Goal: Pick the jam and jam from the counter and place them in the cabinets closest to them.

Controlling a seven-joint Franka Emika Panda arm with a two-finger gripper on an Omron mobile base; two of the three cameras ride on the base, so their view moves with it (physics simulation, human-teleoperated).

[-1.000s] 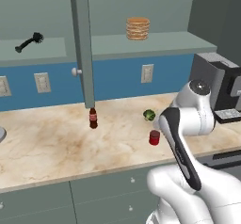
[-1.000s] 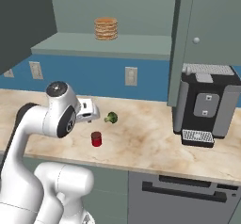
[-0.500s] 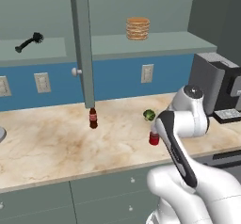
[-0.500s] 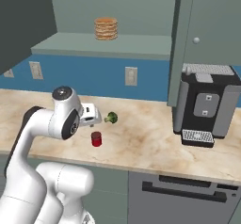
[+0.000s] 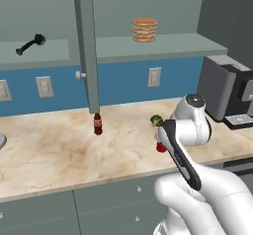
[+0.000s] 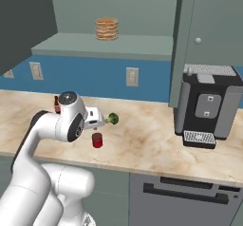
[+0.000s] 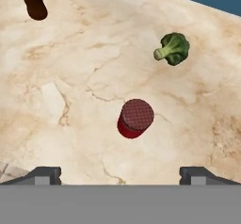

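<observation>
Hovering with jaws spread wide, the gripper (image 7: 120, 173) looks down on the red jam (image 7: 135, 118), standing just beside the broccoli (image 7: 173, 48). Small, rigid, probably light, smooth-sided: best pinched across its round body below the lid.

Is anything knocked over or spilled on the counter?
Nothing is spilled. The red jam jar, the brown bottle and the little broccoli sit apart on the counter. One small oddity: a scrub brush lies on the cabinet shelf, left of the one with a pancake stack.
</observation>
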